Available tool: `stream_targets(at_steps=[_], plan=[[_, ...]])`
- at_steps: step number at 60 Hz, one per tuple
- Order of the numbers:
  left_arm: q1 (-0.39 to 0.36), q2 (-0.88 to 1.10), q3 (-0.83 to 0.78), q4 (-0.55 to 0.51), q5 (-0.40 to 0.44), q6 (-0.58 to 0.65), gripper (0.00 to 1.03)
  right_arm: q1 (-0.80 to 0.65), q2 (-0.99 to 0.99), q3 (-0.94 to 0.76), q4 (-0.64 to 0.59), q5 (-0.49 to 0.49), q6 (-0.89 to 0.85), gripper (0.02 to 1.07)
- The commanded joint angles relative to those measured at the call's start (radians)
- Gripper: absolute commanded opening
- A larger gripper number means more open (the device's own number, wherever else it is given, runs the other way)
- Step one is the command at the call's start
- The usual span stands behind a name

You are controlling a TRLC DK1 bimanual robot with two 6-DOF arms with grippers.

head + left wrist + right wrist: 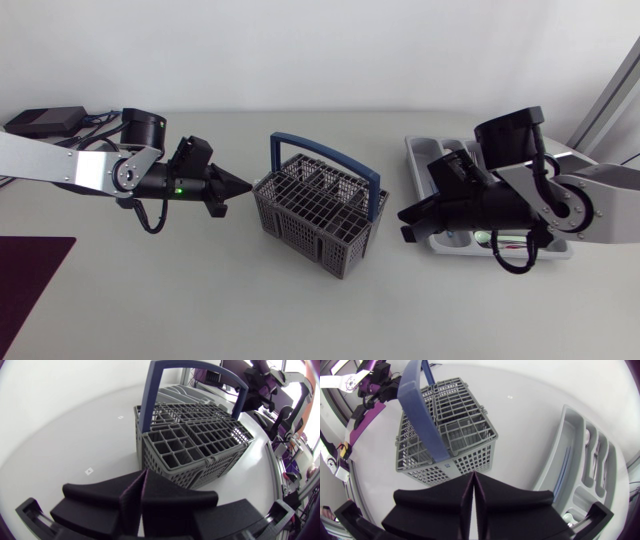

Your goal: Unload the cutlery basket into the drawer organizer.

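Left gripper (243,187) and right gripper (404,216), both pinched together and empty, face the cutlery basket (318,212) ahead; its contents are unclear, and the drawer organizer (421,152) is partly hidden under the right arm

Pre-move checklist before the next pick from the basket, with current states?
1. Left end effector empty: ok.
2. Right end effector empty: ok.
3. End effectors open for a pick: not ok, both shut.
4. Cutlery basket upright, handle raised: ok.
5. Cutlery left in basket: cannot tell, none shows above the grid.
6. Drawer organizer slots free: cannot tell, partly hidden under right arm.
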Motion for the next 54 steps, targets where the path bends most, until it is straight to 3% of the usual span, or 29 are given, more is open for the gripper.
stream_targets(at_steps=[1, 18, 54], plan=[[-0.017, 0.034, 0.037, 0.013, 0.012, 0.002, 0.25, -0.001, 0.052, -0.009, 0.028, 0.002, 0.014, 0.07], [-0.032, 0.026, 0.011, 0.011, 0.014, 0.009, 0.25, 0.012, 0.187, 0.081, 0.08, 0.003, 0.033, 0.07], [0.02, -0.097, -0.124, -0.02, 0.035, 0.075, 0.25, 0.036, 0.406, 0.342, 0.091, 0.008, 0.056, 0.07]])
